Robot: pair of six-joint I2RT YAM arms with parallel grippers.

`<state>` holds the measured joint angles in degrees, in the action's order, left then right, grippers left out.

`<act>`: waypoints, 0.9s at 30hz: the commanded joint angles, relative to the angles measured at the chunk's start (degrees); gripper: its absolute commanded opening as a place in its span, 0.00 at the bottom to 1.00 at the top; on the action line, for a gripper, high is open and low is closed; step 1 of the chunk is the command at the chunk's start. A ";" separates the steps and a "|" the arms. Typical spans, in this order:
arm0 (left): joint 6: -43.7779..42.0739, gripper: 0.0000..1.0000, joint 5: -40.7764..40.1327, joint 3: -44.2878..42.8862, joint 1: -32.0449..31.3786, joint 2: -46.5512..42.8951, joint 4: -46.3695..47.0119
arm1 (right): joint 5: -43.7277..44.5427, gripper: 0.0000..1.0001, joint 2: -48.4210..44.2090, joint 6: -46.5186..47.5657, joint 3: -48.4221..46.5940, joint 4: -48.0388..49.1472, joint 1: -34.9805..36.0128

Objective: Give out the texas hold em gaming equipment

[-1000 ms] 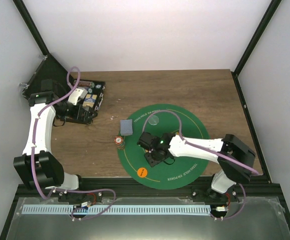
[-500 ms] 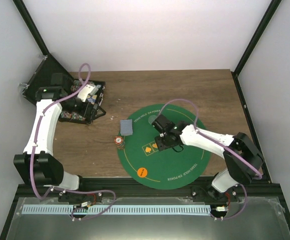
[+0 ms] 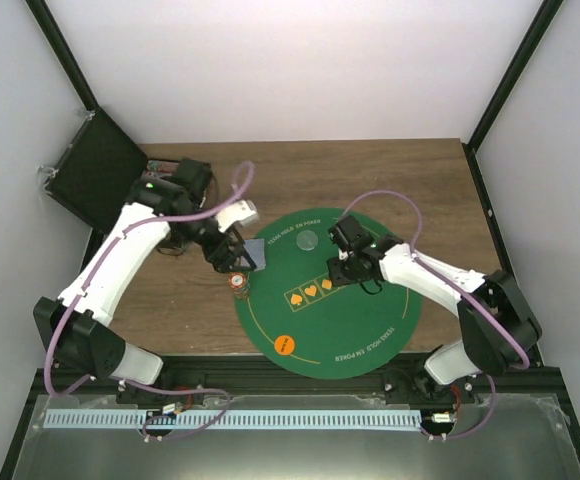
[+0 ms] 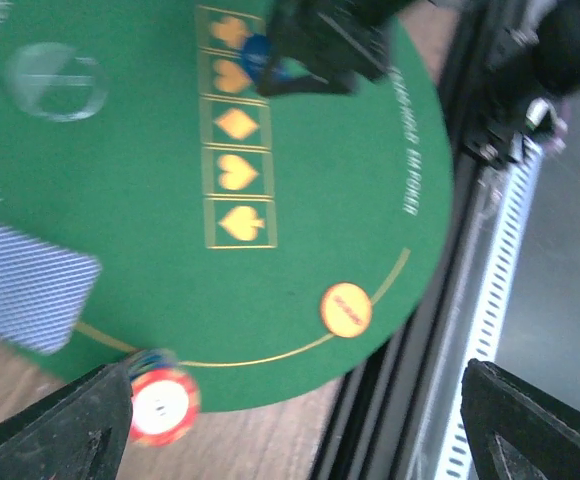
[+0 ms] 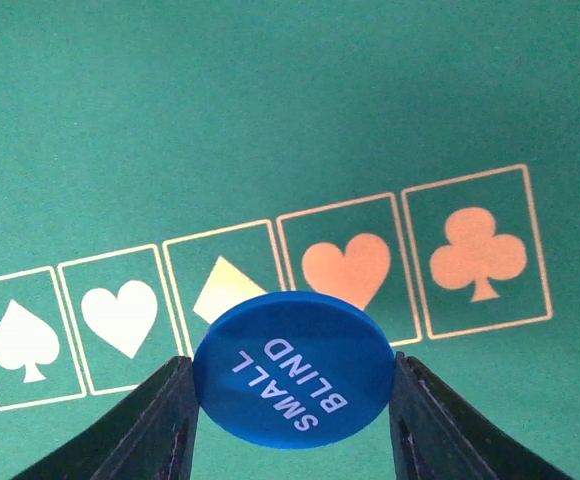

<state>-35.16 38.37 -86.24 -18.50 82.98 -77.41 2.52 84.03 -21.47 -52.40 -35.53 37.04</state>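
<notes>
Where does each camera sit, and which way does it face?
Top external: overhead from behind, looking down on the green mat; left arm, right arm show.
Left wrist: over the mat's left edge, facing the right gripper; own fingertips at bottom corners.
Right wrist: above the suit boxes; own fingers clamp the blue token.
All share the suit boxes.

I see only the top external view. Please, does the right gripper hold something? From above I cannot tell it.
Observer: Yes. In the right wrist view the right gripper is closed on a blue token.
Operator: Has the token some writing?
Observer: It reads SMALL BLIND in white letters.
Operator: And the left gripper, does it carry a thing?
Observer: No. In the left wrist view the left gripper is open, with nothing between its fingers.
</notes>
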 commanded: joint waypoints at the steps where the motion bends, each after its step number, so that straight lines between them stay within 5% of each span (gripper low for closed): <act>1: -3.70 0.90 -0.94 2.98 -10.10 0.62 -2.76 | -0.79 0.38 -1.79 1.56 0.45 0.80 -2.56; 13: -1.90 0.87 -6.31 9.18 -31.32 4.37 0.86 | -1.05 0.38 2.02 9.50 -2.97 -0.06 -23.15; 27: -2.11 0.87 -7.91 9.39 -32.12 4.18 0.71 | 1.95 0.43 11.49 12.10 -4.07 -1.93 -28.78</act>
<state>-37.01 31.00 -76.79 -50.57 88.01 -76.75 3.27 92.79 -10.83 -53.67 -36.97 9.17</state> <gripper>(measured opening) 0.870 0.496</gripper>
